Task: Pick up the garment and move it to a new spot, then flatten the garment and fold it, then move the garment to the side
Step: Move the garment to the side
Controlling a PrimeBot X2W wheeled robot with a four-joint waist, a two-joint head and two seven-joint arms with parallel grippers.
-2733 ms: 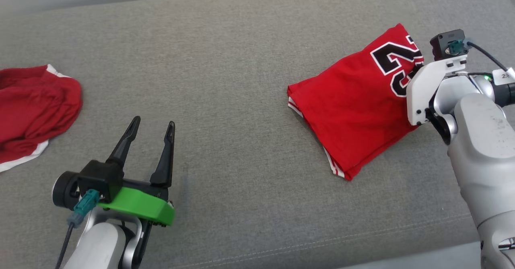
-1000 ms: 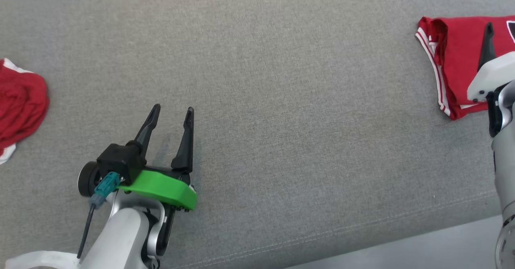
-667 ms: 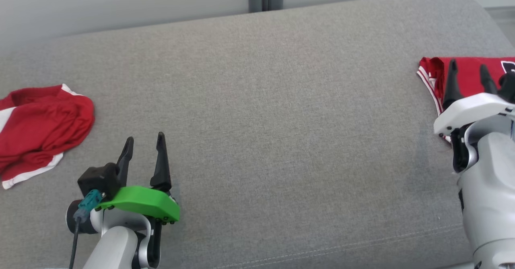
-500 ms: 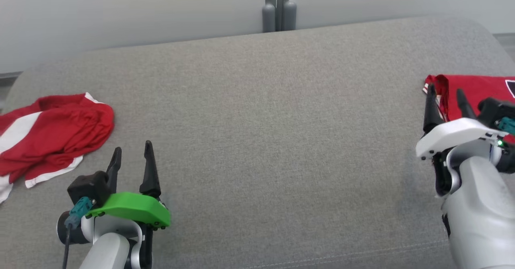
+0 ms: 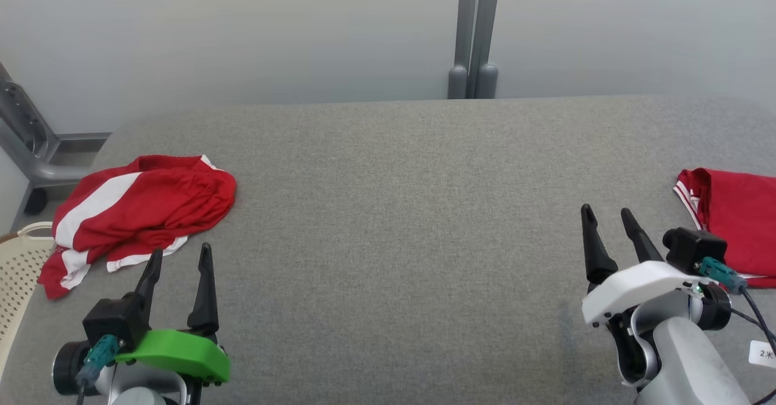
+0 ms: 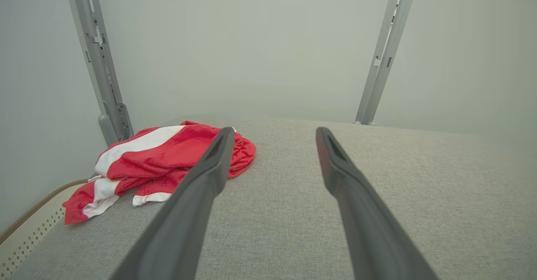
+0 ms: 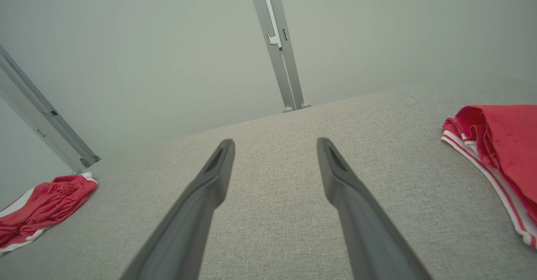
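Red cloth lies at both ends of the grey padded worktop (image 5: 388, 211). The folded jersey (image 5: 736, 229) sits at 3 o'clock in the head view, running out of frame. A crumpled red-and-white garment (image 5: 139, 211) lies at 9 o'clock, its lower end draped towards a pale basket (image 5: 18, 271) at 8 o'clock.

The left gripper (image 5: 182, 250) at 7 o'clock and the right gripper (image 5: 605, 211) at 4 o'clock both stand released and empty, clear of any cloth.

The folding looks done, with the jersey parked aside. One risk is that the right arm's trailing cable, close beside the jersey, drags a loose layer and spoils the fold. Another is that the crumpled garment slides off the edge if it is pinched by a single layer.

Compared with a few seconds ago, the camera has tilted up, so the wall and posts now show. The right gripper, then lying over the jersey, has withdrawn and sits apart from it.
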